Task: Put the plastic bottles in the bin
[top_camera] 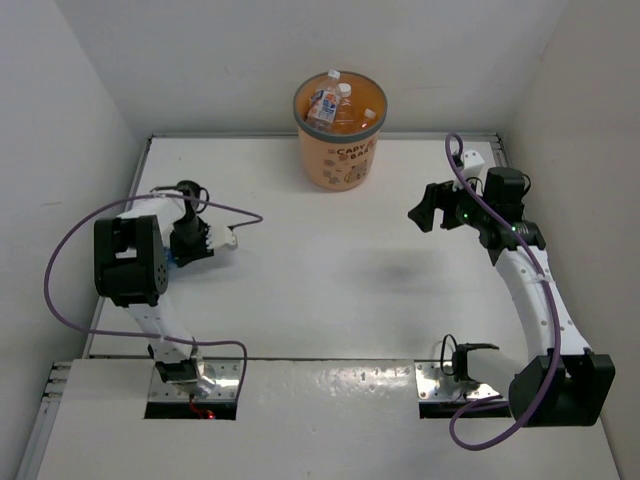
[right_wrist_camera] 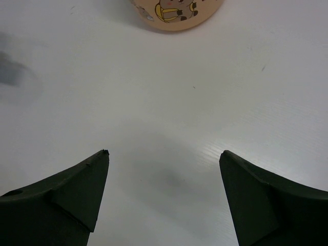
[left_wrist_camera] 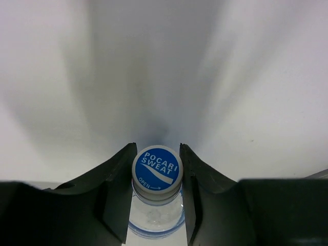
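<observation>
Fig.: overhead view plus L and R wrist views, one moment.

(a) The L pincer (top_camera: pixel 205 240), at the left side of the worktop (top_camera: pixel 330 300), is closed on a clear bottle (left_wrist_camera: pixel 156 218). In the L wrist view both dark fingers (left_wrist_camera: pixel 119 179) sit tight against it just below the white cap (left_wrist_camera: pixel 157 170). The cap has a blue printed top and faces the camera. The bottle's tilt can't be told.

(b) The R pincer (top_camera: pixel 430 208) hangs over the right side of the worktop, jaws wide apart, w/ only bare white surface btw. them in the R wrist view.

(c) The orange bin (top_camera: pixel 340 140) stands upright at far ctr., close to the back wall (top_camera: pixel 300 40) and well apart from both pincers. At least three white-capped bottles in bin (top_camera: pixel 325 102) are heaped to about rim height. The bin's lower side shows at the top edge of the R wrist view.

(d) Surroundings: a white side wall (top_camera: pixel 50 120) hems the worktop on the left, another on the right. A purple cable (top_camera: pixel 55 280) loops off the L arm, w/ one strand arcing over the L pincer. A faint grey shadow (top_camera: pixel 400 270) lies near ctr.
</observation>
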Motion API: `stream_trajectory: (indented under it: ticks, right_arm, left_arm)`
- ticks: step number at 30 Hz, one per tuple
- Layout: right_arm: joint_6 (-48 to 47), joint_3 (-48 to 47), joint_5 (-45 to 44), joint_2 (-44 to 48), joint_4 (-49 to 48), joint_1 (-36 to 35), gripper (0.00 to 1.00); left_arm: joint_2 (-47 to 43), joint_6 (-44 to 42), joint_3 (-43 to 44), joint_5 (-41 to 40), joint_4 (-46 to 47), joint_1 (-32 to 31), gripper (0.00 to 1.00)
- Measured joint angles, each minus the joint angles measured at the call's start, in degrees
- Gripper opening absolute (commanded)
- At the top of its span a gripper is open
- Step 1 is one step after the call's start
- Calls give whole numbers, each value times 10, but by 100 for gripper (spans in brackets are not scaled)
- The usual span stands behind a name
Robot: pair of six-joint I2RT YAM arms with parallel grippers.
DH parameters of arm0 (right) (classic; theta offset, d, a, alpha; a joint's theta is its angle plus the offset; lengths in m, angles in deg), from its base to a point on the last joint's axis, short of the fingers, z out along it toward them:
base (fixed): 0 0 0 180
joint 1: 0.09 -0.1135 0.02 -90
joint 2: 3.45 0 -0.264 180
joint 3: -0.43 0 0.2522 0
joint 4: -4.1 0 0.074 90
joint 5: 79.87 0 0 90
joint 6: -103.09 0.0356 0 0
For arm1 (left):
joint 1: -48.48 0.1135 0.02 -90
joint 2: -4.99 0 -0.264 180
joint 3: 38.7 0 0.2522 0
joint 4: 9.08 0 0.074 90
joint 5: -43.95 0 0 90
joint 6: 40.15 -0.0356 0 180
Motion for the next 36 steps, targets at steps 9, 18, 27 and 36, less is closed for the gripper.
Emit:
stream_trajectory:
  ticks: [9,18,27,36]
  right_arm:
    - [0,0,0,0,0,0,85]
    - [5,0,-7,0,2,1,85]
    - [18,0,-15,0,5,13,85]
    - [22,0,-17,-7,5,27,85]
  left_arm:
    - [50,116,418,204,-146,-143,0]
    - [-39,482,498,434,169,-240,0]
    - [48,830,533,471,699,-259,0]
    - [268,923,678,410,771,-272,0]
